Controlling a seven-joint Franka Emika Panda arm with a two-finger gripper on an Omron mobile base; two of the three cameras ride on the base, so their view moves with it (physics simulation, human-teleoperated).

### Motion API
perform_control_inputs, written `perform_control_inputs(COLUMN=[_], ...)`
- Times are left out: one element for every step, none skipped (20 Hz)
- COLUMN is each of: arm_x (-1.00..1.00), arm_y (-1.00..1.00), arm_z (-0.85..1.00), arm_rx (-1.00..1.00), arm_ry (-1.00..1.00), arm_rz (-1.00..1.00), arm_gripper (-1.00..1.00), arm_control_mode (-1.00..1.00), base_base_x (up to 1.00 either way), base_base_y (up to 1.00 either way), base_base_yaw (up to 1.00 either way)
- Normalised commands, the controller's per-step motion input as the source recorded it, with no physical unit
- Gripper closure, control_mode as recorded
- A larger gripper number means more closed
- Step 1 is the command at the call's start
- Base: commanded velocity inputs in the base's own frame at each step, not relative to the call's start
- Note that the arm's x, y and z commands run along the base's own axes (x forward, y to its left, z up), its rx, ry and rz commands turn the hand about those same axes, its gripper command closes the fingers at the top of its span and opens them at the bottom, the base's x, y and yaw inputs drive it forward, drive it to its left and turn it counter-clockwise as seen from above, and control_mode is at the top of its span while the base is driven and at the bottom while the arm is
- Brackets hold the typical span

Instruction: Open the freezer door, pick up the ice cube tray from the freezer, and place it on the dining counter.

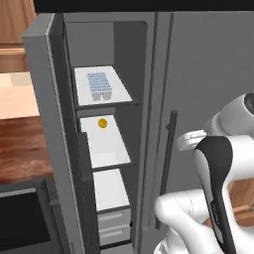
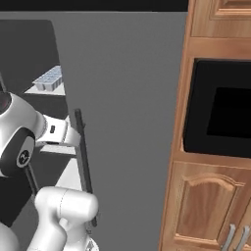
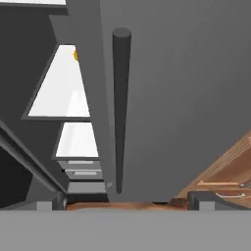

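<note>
Gripper [image 3: 127, 202] jaws spread wide, nothing between them; the two dark fingertips [image 3: 51, 202] sit at the lower edge of the hand view, far apart from each other. Directly ahead of the fingers and between their lines stands the long dark bar handle [image 3: 120, 108] of the plain grey door [image 3: 186, 88], which is shut; fingers are near the handle's upper end but not touching it. To the side of the left fingertip in hand view, past the door edge, the freezer [image 3: 63, 142] lies open, with white shelves [image 3: 61, 88] stepped one beyond the other and pale drawers [image 1: 114, 225] below them

Left base view: the freezer door [image 1: 42, 124] is swung out wide, well off to the side of the fingers, edge-on to the camera. A small yellow round object [image 1: 102, 123] lies on the middle shelf, further in than the fingers and apart from them. Farther still and higher, the ice cube tray [image 1: 99, 85] rests flat on the top white shelf, well apart from the fingers, untouched; right base view shows the same tray [image 2: 49, 78] past the door edge, above the arm's wrist

Beyond the open freezer door, the dining counter [image 1: 22, 149] shows as dark reddish wood, with a pale beige wall [image 1: 17, 96] behind it. On the far side of the plain door: wooden cabinets [image 2: 211, 206] and a black oven recess [image 2: 223, 110]
</note>
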Motion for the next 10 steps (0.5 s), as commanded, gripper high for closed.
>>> perform_control_inputs(arm_x=[0.0, 0.0, 0.0, 0.0, 0.0, 0.0, 0.0, 0.0, 0.0, 0.0], arm_y=[0.0, 0.0, 0.0, 0.0, 0.0, 0.0, 0.0, 0.0, 0.0, 0.0], arm_z=[0.0, 0.0, 0.0, 0.0, 0.0, 0.0, 0.0, 0.0, 0.0, 0.0], arm_rx=[0.0, 0.0, 0.0, 0.0, 0.0, 0.0, 0.0, 0.0, 0.0, 0.0], arm_ry=[0.0, 0.0, 0.0, 0.0, 0.0, 0.0, 0.0, 0.0, 0.0, 0.0], arm_rz=[0.0, 0.0, 0.0, 0.0, 0.0, 0.0, 0.0, 0.0, 0.0, 0.0], arm_gripper=[-1.0, -1.0, -1.0, -1.0, -1.0, -1.0, -1.0, -1.0, -1.0, -1.0], arm_control_mode=[1.0, 1.0, 1.0, 1.0, 1.0, 1.0, 1.0, 1.0, 1.0, 1.0], base_base_x=[0.0, 0.0, 0.0, 0.0, 0.0, 0.0, 0.0, 0.0, 0.04, 0.12], base_base_y=[0.75, 0.68, 0.61, 0.49, 0.45, 0.41, 0.32, 0.24, 0.11, 0.02], base_base_yaw=[0.0, 0.0, 0.01, 0.04, 0.1, 0.15, 0.17, 0.18, 0.2, 0.19])
